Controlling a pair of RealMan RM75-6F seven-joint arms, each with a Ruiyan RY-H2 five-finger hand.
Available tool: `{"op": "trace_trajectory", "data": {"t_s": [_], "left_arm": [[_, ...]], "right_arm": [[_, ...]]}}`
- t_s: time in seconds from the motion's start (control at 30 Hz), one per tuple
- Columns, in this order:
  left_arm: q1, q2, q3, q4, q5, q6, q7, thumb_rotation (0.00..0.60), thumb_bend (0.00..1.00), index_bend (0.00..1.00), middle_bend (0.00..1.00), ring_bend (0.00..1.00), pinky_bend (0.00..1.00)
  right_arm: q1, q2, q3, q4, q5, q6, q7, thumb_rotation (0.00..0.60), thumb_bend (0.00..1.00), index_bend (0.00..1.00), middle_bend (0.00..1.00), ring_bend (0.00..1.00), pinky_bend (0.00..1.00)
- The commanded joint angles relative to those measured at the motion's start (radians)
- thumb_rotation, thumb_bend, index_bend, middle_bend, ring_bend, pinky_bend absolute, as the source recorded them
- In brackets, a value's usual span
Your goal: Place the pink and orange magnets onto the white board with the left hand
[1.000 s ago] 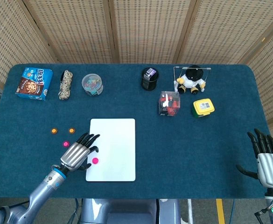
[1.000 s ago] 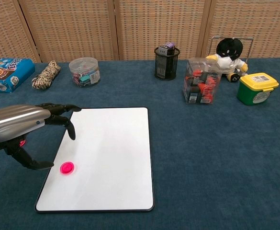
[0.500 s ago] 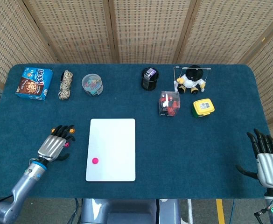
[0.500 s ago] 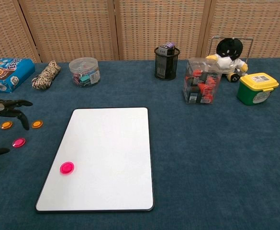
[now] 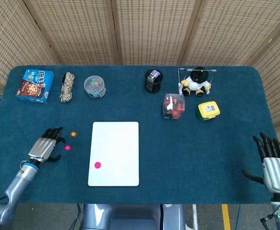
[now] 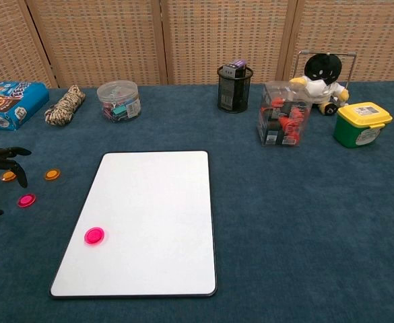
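One pink magnet (image 6: 94, 235) is already lying on the white board (image 6: 156, 202), near its left edge and toward the near end. A second pink magnet (image 6: 26, 200) is sitting on the blue table (image 6: 284, 235) just left of the board, and two orange magnets are lying a little farther back: one (image 6: 52, 174) nearer the board, the other (image 6: 9, 176) farther left, right at the fingertips of the left hand (image 5: 45, 146).

A second ago that hand was hovering over the board's left edge beside the placed pink magnet; since then it has been travelling left, off the board, and is now hanging over the loose magnets. Its fingers are spread and slightly curled, holding nothing that either view shows. In the chest view only the dark fingertips (image 6: 8, 156) are showing at the left edge, just above the far-left orange magnet.

This suggests one placement is done and the hand is lining up for the next pick, probably the loose pink magnet, though it is not touching it yet as far as I can tell.

The right hand (image 5: 276, 167) is resting idle at the near right corner, fingers extended and apart, empty, unmoved over the last second.
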Motion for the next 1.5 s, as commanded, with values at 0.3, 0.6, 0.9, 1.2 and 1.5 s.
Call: {"op": "trace_trajectory", "data": {"t_s": [0.3,0.6,0.9,1.2,1.5], "left_arm": [[-0.015,-0.029,-0.012,0.008,-0.028,-0.024,0.052,0.6,0.33,0.38,0.0,0.0,0.0],[-0.019,-0.039,-0.02,0.022,-0.048,-0.033,0.078,0.6,0.33,0.39,0.0,0.0,0.0],[-0.027,-0.041,-0.026,0.013,-0.053,-0.038,0.084,0.6,0.33,0.39,0.0,0.0,0.0],[-0.03,-0.047,-0.027,0.018,-0.07,-0.052,0.097,0.6,0.33,0.41,0.0,0.0,0.0],[-0.028,-0.045,-0.029,0.013,-0.075,-0.046,0.096,0.6,0.36,0.52,0.0,0.0,0.0]], "right_arm": [[0.001,0.001,0.0,-0.001,0.002,-0.003,0.003,0.6,0.0,0.0,0.0,0.0,0.0],[0.002,0.002,0.0,-0.003,0.005,-0.007,0.003,0.6,0.0,0.0,0.0,0.0,0.0],[0.002,0.003,0.0,-0.005,0.006,-0.008,0.003,0.6,0.0,0.0,0.0,0.0,0.0],[0.002,0.004,0.0,-0.005,0.007,-0.009,0.006,0.6,0.0,0.0,0.0,0.0,0.0],[0.001,0.004,0.0,-0.005,0.007,-0.007,0.008,0.6,0.0,0.0,0.0,0.0,0.0]]}}
